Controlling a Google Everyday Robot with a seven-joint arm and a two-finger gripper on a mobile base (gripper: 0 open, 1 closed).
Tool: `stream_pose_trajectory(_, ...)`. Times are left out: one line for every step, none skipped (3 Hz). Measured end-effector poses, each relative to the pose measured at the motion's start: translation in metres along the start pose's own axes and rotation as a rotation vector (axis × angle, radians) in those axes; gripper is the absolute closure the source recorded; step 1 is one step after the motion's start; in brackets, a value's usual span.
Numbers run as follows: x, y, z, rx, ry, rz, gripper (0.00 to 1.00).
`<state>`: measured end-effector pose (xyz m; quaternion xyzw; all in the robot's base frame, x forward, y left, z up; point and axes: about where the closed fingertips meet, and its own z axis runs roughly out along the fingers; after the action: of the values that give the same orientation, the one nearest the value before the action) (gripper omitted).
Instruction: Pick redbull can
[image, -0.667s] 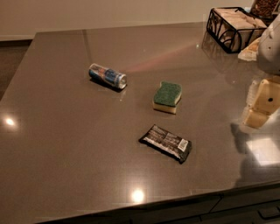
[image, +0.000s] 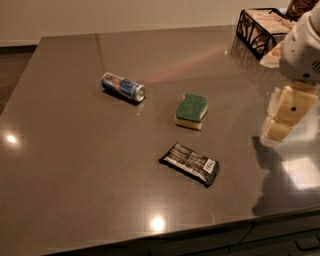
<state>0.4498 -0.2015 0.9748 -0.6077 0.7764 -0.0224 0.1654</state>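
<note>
Three loose items lie on a dark grey-brown, glossy, smooth worktop (image: 75, 165), which carries a few bright light reflections.

Left of centre, toward the back: the slim, cylindrical blue-and-silver redbull can (image: 122, 86) with red marking lies on its side. It is shiny metal, and its silver end faces right and toward the front. It touches nothing.

Centre: a rectangular sponge (image: 191, 111) with wavy sides, green scouring top over a yellow foam base, lies flat, near the can but apart from it.

In front of the sponge: a flat black snack-bar wrapper (image: 190, 163), crinkled foil with light print, lies at an angle and apart from the sponge.

Back right corner: a black wire basket (image: 250, 30) with curled metal scrollwork holds pale, boxy contents; what they are, cannot tell.

Far right edge: a white, rounded plastic arm (image: 302, 50) enters from the top. Below it hangs the beige hand (image: 277, 131), pointing downward above the right side of the worktop and casting a shadow on it. It is well apart from the can, with the sponge between them. The hand is open. It holds nothing visible.
</note>
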Motion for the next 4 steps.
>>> stream_pose_trajectory(-0.035,-0.011,0.022,-0.019,-0.042,0.000,0.00)
stream_pose_trajectory(-0.075,-0.020,0.046,-0.031,-0.088,0.019,0.00)
stream_pose_trajectory(-0.110,-0.030,0.070,-0.049,-0.120,0.054,0.00)
stream_pose_trajectory(-0.157,-0.043,0.096,-0.061,-0.135,0.085,0.00)
